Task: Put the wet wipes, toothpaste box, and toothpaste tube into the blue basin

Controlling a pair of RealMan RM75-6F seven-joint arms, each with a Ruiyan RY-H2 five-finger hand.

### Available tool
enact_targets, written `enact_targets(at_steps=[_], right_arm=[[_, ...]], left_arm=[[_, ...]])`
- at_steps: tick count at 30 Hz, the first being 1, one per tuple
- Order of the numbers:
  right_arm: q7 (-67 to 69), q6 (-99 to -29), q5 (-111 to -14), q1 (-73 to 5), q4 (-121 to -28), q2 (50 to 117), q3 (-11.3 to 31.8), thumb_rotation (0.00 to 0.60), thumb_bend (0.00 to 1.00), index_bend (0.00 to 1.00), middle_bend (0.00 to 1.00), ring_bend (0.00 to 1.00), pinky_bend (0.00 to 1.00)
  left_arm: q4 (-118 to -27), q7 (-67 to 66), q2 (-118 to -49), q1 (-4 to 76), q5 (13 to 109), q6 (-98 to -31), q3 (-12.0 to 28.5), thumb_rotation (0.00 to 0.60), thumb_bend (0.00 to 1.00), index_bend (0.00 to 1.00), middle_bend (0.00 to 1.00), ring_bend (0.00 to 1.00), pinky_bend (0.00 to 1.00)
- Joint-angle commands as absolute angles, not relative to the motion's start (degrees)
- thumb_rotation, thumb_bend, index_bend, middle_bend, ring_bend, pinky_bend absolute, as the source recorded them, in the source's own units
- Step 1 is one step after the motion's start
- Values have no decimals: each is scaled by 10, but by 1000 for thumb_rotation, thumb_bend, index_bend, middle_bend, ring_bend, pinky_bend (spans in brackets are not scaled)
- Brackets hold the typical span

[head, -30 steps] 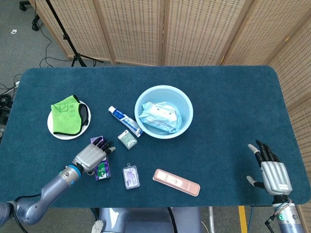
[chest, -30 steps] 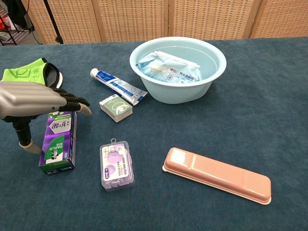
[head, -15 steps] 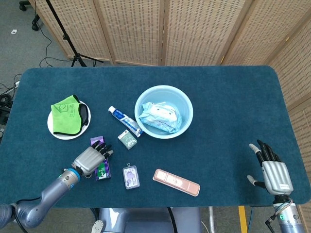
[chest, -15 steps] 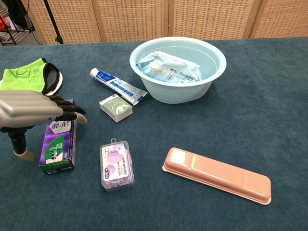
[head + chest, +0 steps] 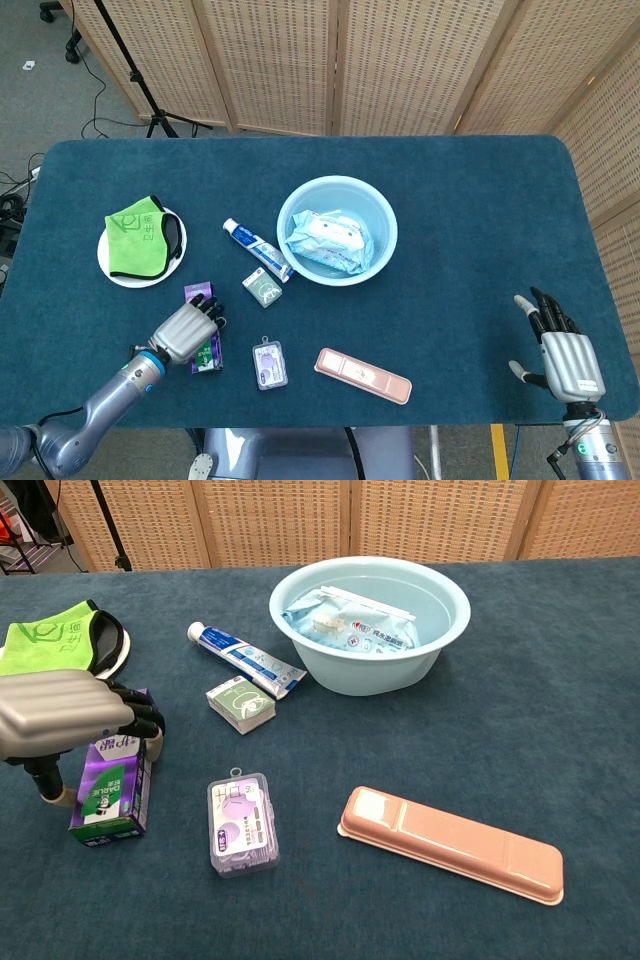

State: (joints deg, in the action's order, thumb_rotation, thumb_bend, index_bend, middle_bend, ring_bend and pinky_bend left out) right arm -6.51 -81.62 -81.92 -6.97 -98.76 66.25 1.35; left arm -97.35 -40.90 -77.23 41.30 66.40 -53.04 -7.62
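We find the toothpaste box (image 5: 108, 790) lying flat on the table (image 5: 470, 230), near its front left edge, with our left hand (image 5: 60, 720) over its far end, fingers (image 5: 135, 715) curled down across the top and the thumb low at the left side. Whether it is truly gripped we cannot tell. The box looks like light, stiff cardboard that would crush if squeezed hard, so we judge the long side faces the best hold. The toothpaste tube (image 5: 256, 251) lies just left of the blue basin (image 5: 385, 215); soft and slick, best taken mid-body. The wet wipes (image 5: 330, 240) already sit inside. Our right hand (image 5: 558, 350) hangs open, holding nothing.
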Motion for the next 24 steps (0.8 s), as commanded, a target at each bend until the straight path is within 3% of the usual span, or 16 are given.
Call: enact_targets(at_steps=[1,11,24], right_arm=[[-65,-816,-820,-69,-987,663,14,600,208,126,30,0,199],[-65,-811,-817,-68,-986,663,18,600,208,126,30,0,199],[-63,-803,-813,-67,-984,663,22,600,208,126,30,0,199]], left_arm=[[-951,-383,-785,397,705,-558,-76,600,269,634,310,330,303],[-936,-352,-781,384,750,-585,-63,600,293,701,382,388,342],[-965,-343,-745,388,748,-598,-20,600,294,704,384,390,343]])
